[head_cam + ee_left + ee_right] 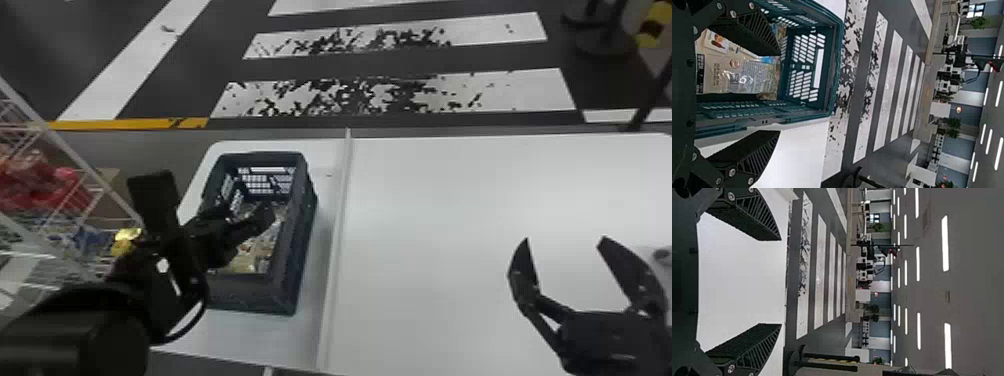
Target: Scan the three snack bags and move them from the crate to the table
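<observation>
Crate (245, 295), one, dark, slatted: upright on the left part of the white table (450, 210), left of a raised strip (341, 225).

Snack bags, in the crate: a beige one (740, 76) lies low between the walls, other packaging beside it. Full count: cannot tell.

Left gripper (779, 93): at the crate, jaws wide apart, holding nothing. In its wrist view one finger shows against the interior, the other against white tabletop past the right wall.

Right gripper (564, 239): over the right part of the table, jaws spread well apart, empty.

Wire rack (95, 175), far left, packed with colourful goods.

Hazards, as judged:
Item 1. Lowered on this line, the left fingers could straddle the right wall and nip the rim instead of a bag.
Item 2. Film is slick and bags seem tightly packed; a shallow pinch may slip, or bring up two.
Item 3. A low lift could snag a bag on the rim, or knock it against the strip.
</observation>
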